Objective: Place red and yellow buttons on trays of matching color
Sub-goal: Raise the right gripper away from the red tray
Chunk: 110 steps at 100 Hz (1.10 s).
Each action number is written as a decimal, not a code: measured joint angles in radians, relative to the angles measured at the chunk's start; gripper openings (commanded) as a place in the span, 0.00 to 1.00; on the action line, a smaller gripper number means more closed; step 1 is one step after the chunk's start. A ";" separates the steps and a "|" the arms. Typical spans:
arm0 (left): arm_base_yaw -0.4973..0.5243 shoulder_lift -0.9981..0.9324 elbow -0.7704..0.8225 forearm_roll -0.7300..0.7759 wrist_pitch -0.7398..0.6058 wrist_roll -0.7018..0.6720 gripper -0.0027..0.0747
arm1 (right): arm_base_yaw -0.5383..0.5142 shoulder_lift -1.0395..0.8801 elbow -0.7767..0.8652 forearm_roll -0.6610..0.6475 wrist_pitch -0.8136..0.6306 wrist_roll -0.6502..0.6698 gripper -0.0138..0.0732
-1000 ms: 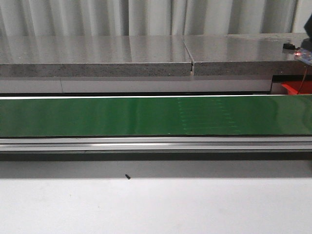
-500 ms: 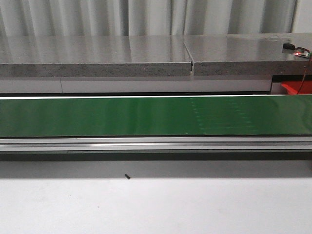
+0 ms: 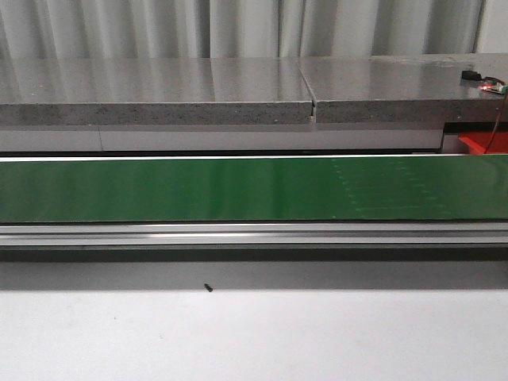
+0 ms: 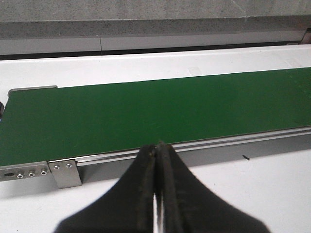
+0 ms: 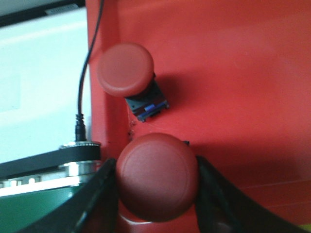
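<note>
My right gripper [image 5: 157,180] is shut on the cap of a red button [image 5: 157,172], held just over the red tray [image 5: 233,73]. A second red button [image 5: 125,69] lies on its side in that tray, its dark blue base showing. In the front view only a corner of the red tray [image 3: 480,143] shows at the far right, and neither arm appears there. My left gripper [image 4: 158,145] is shut on nothing, hanging over the near rail of the green belt [image 4: 146,111]. No yellow button is in view.
The green belt [image 3: 198,189] runs across the front view with nothing on it. A grey stone counter [image 3: 159,87] stands behind it, carrying a small board with a red light [image 3: 492,86]. A black cable [image 5: 87,58] runs beside the tray. A small black screw [image 3: 208,287] lies on the white table.
A dark shape at the top right corner of the front view has left the frame. Faint marks on the belt have drifted to the right.
</note>
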 measured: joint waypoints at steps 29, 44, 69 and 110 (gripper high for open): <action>0.000 0.000 0.000 0.000 0.000 0.000 0.01 | 0.004 0.053 -0.009 0.033 -0.037 0.000 0.14; 0.000 0.000 0.000 0.000 0.000 0.000 0.01 | 0.022 0.071 -0.036 0.035 -0.037 0.000 0.14; 0.000 0.000 0.000 0.000 0.000 0.000 0.01 | 0.065 0.086 -0.051 0.039 -0.040 0.000 0.14; 0.000 0.000 0.000 0.000 0.000 0.000 0.01 | 0.065 0.086 -0.051 0.039 -0.034 0.000 0.50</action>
